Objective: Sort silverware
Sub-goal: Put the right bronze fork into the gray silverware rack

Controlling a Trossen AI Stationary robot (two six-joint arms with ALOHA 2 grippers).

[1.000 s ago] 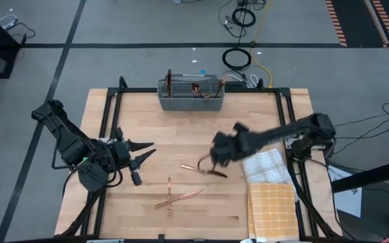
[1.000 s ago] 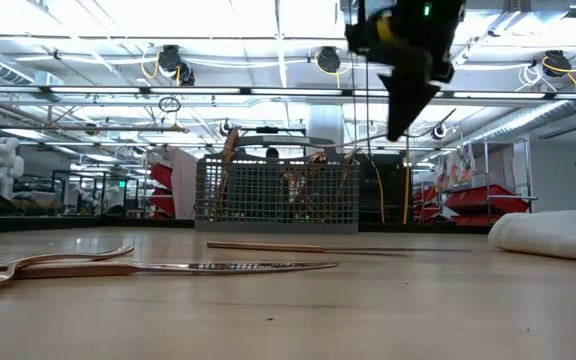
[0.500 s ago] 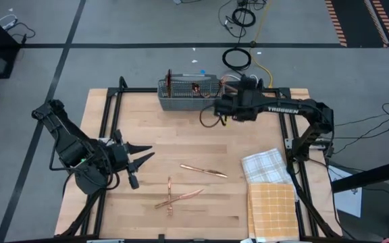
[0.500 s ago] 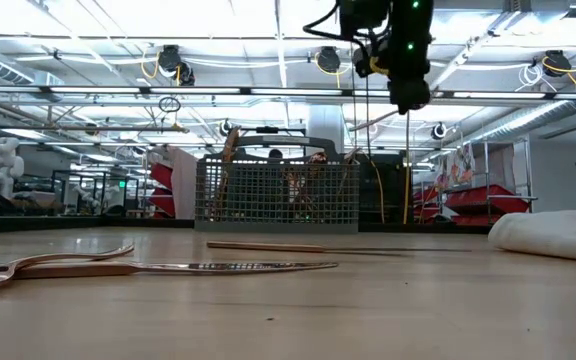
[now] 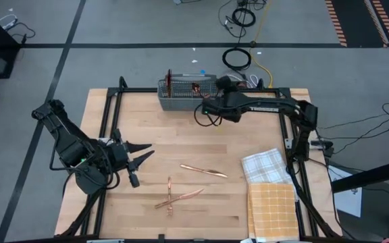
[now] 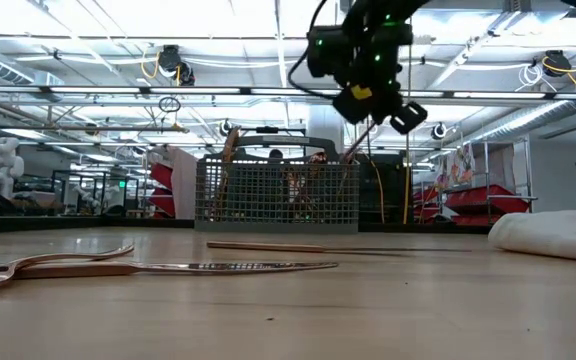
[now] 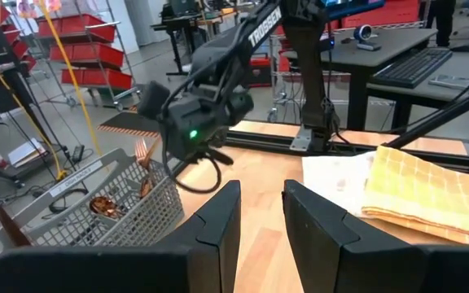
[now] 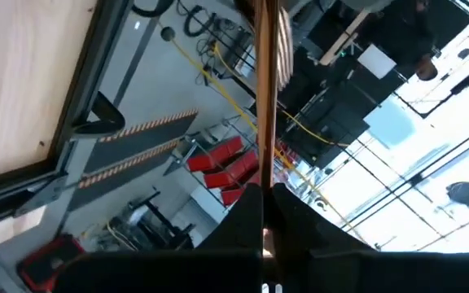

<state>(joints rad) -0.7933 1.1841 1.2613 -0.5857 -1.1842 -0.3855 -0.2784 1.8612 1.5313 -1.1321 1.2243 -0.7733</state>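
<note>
My right gripper (image 5: 208,108) hangs above the table by the right end of the grey mesh caddy (image 5: 190,95), shut on a copper fork (image 8: 265,98). The caddy stands at the far edge with several copper pieces upright in it. A copper knife (image 5: 204,171) lies flat mid-table. Two crossed pieces (image 5: 174,196) lie nearer the front edge. My left gripper (image 5: 140,154) waits open at the left, above the table, with nothing between its fingers (image 7: 218,216). My right gripper pinches the fork's handle (image 8: 260,175) between its two fingers. The fork runs on ahead of the fingers, along them, tines (image 8: 278,50) away from the gripper. It is lifted clear of the table, up beside the caddy (image 6: 276,195).
A white checked cloth (image 5: 267,165) and a yellow checked cloth (image 5: 271,209) lie at the table's right front. A black frame rail (image 5: 283,121) runs along the table's edges. Bare wood lies between the caddy and the knife.
My right gripper, still shut on the fork, has gone from mid-table near the knife toward the far edge, then a little left to the caddy's right end. Its wrist has rolled on the way. The pieces on the table have stayed put.
</note>
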